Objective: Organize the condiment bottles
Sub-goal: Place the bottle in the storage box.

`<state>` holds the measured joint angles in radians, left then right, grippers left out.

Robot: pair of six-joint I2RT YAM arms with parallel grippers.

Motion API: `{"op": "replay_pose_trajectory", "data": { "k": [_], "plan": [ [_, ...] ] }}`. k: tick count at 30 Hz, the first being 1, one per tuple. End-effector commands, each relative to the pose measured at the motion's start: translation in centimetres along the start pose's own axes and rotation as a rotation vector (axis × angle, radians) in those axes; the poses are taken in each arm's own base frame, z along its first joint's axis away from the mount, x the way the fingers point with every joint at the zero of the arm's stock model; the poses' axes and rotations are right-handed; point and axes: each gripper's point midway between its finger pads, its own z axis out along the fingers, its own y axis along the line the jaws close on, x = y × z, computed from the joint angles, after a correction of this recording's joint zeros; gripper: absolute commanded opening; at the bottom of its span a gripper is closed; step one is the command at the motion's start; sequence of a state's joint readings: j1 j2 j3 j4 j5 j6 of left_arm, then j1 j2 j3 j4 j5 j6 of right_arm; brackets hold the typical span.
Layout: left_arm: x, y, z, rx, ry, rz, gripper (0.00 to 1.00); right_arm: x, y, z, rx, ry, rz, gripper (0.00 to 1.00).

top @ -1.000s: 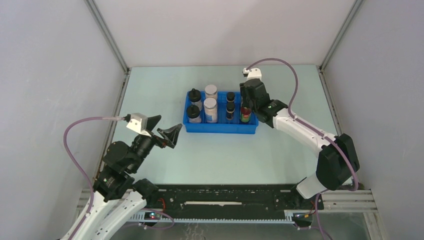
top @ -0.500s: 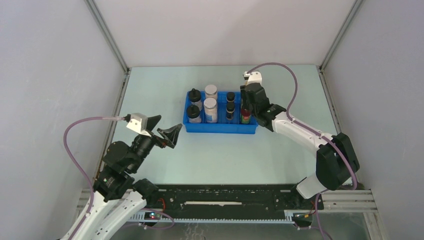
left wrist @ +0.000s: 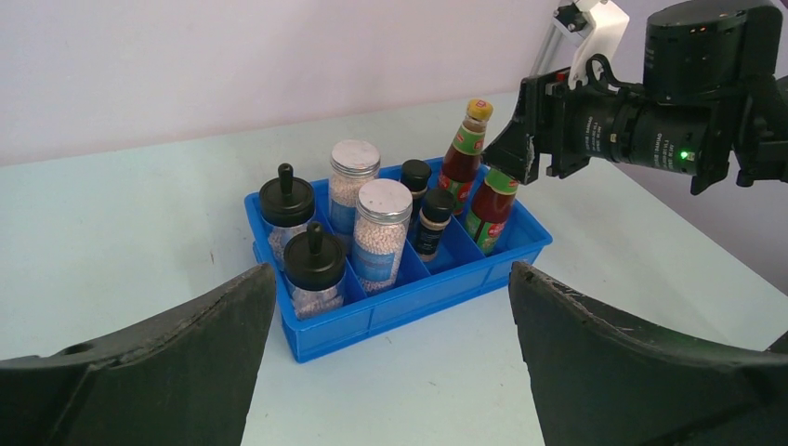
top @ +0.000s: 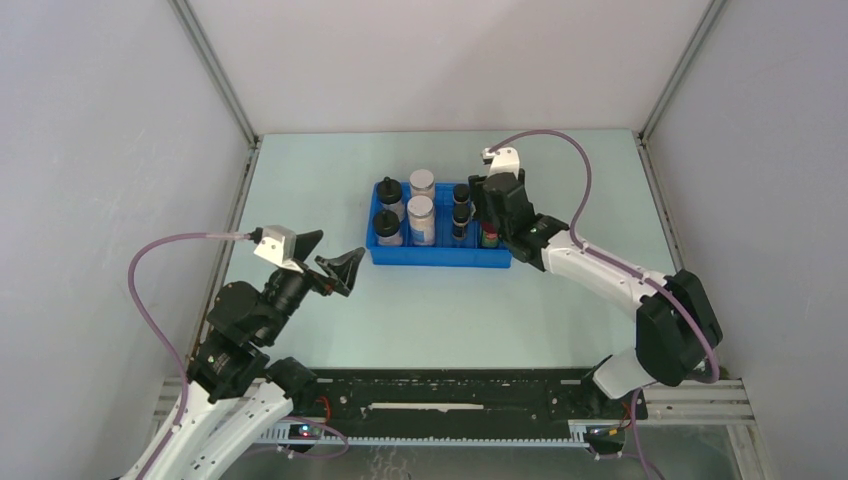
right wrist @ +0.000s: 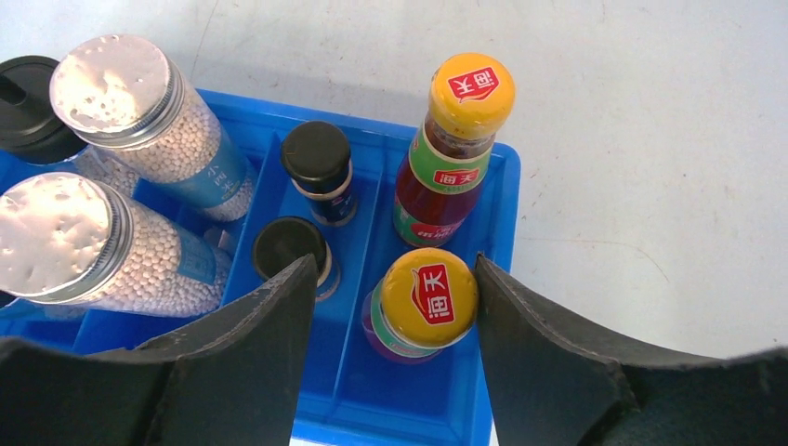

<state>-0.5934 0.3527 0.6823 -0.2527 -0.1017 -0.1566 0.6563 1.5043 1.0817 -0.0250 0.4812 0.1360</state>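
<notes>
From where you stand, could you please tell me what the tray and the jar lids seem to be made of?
Tray: glossy blue moulded plastic, judging by its even sheen. Jar lids: likely brushed metal, silvery with ridged rims, though coated plastic is possible.

Near cap (right wrist: 430, 295), between right gripper (right wrist: 395, 268) fingers: 海天
Far cap (right wrist: 472, 91), beyond the fingertips: 海天
Far bottle's neck band (right wrist: 455, 175): 海天
</notes>
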Motion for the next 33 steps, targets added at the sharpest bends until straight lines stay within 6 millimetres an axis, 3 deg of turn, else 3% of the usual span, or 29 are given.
{"op": "replay_pose_trajectory", "data": {
  "k": [1, 13, 20, 27, 29, 33],
  "plan": [
    [-0.3, -0.1, 0.2, 0.006, -0.012, 0.008, 1.00, -3.1, -0.3, -1.7, 0.011, -0.091, 0.047, 0.70],
    [-2.1, -0.4, 0.3, 0.006, -0.039, -0.002, 1.00, -6.2, -2.1, -3.6, 0.046, -0.143, 0.065, 0.74],
    [-4.8, 1.0, 1.0, -0.098, -0.068, -0.013, 1.00, -9.2, -4.1, -6.7, 0.042, -0.172, 0.092, 0.82],
    [-9.5, 3.5, 5.4, -0.282, -0.107, 0.088, 1.00, -11.1, -9.5, -8.5, 0.074, -0.193, 0.210, 0.91],
    [-10.0, 4.2, 7.4, -0.303, -0.098, 0.120, 1.00, -11.2, -11.4, -8.4, 0.108, -0.196, 0.242, 0.94],
    [-9.4, 8.6, 11.3, -0.389, -0.080, 0.084, 1.00, -11.1, -15.1, -6.7, 0.190, -0.198, 0.263, 0.99]
  ]
}}
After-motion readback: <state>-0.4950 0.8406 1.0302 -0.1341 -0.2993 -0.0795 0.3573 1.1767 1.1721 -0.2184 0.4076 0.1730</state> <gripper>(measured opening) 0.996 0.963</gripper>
